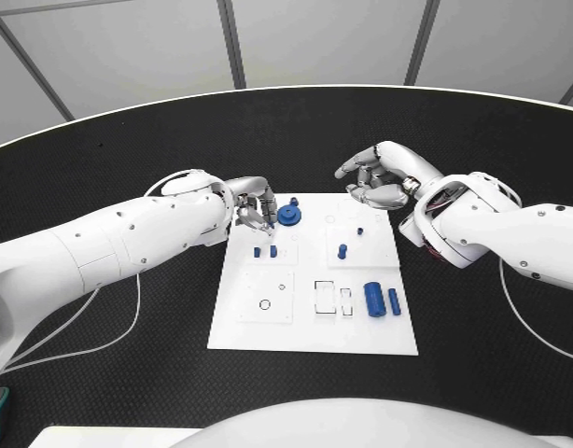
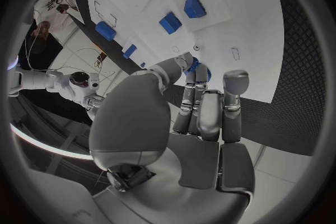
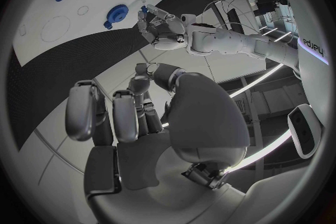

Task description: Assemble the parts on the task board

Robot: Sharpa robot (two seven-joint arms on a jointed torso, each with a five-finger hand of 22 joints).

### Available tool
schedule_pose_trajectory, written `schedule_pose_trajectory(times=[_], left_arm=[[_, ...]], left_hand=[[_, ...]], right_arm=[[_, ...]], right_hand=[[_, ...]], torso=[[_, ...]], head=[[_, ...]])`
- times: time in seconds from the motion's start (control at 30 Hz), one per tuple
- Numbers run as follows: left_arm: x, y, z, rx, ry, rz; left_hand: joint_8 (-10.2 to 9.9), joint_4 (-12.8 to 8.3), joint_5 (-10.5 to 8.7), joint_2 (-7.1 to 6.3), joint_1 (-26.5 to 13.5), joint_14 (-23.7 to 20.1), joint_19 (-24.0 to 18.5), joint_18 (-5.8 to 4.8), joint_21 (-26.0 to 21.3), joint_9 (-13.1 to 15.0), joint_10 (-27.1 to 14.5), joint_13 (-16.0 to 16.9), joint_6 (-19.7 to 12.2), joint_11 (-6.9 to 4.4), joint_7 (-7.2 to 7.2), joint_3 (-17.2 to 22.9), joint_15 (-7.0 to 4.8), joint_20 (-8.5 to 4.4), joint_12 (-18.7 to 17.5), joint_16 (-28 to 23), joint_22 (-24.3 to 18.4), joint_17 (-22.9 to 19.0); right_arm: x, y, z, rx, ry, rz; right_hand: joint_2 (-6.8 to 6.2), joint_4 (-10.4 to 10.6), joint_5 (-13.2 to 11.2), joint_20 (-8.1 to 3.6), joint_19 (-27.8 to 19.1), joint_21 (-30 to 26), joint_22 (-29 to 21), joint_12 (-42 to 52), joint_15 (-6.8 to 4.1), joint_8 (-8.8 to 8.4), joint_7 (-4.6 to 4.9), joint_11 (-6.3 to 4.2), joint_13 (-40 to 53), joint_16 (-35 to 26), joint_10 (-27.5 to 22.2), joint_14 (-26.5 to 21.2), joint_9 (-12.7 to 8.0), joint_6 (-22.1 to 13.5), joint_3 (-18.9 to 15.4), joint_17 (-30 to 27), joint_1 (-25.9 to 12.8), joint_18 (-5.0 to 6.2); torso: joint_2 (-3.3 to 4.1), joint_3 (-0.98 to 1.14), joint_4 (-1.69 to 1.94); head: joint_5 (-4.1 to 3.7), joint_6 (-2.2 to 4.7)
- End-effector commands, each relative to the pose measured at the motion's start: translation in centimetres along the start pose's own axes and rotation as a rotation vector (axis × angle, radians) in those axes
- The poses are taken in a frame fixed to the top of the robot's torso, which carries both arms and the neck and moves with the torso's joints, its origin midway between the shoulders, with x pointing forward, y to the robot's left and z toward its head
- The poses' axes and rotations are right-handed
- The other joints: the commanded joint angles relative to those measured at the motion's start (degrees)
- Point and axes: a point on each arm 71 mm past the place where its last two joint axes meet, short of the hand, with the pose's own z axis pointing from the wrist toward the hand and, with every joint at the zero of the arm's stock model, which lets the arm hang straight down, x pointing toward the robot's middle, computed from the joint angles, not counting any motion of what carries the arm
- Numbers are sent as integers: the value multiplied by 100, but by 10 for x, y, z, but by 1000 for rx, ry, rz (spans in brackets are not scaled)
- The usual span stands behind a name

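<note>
Blue cylinders point(image 1: 384, 302) nearest, L robot hand point(image 1: 252, 207) over gear point(image 1: 293, 218)

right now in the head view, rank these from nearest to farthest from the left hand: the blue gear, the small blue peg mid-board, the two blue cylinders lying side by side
1. The blue gear, at the board's far edge, right beside the left hand.
2. The small blue peg, mid-board, toward the right arm's side.
3. The two blue cylinders, lying in the near right part of the task board.
</note>
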Motion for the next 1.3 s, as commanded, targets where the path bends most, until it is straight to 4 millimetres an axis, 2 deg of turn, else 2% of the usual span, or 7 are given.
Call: schedule_pose_trajectory(times=[0.03,0.63,1.3], left_arm=[[0,0,0,-3,3,0],[4,2,1,-11,21,-1],[10,1,3,-13,45,-3]], left_hand=[[-26,-11,-9,2,-10,41,23,-67,26,8,37,6,39,10,-11,5,-19,-11,-27,9,0,-8],[-28,-13,-9,3,-8,36,22,-66,25,9,38,5,40,10,-11,7,-19,-11,-29,6,-2,-25],[-37,-17,-10,8,-3,45,17,-64,19,15,42,4,44,11,-9,11,-18,-14,-40,7,-12,-7]], right_arm=[[0,0,0,0,0,0],[0,0,0,0,0,0],[0,0,0,0,0,0]], right_hand=[[-36,-2,7,-35,-18,-23,233,-8,-40,17,-3,-8,-9,-29,13,249,5,39,15,19,-7,65],[-36,-2,7,-35,-18,-23,233,-8,-40,17,-3,-8,-9,-29,13,249,5,39,15,19,-7,65],[-36,-2,7,-35,-18,-23,233,-8,-40,17,-3,-8,-9,-29,13,249,5,39,15,19,-7,65]], torso=[[1,-1,4],[-5,7,1],[-3,4,5]], head=[[-1,-6],[-1,-20],[-7,-46]])
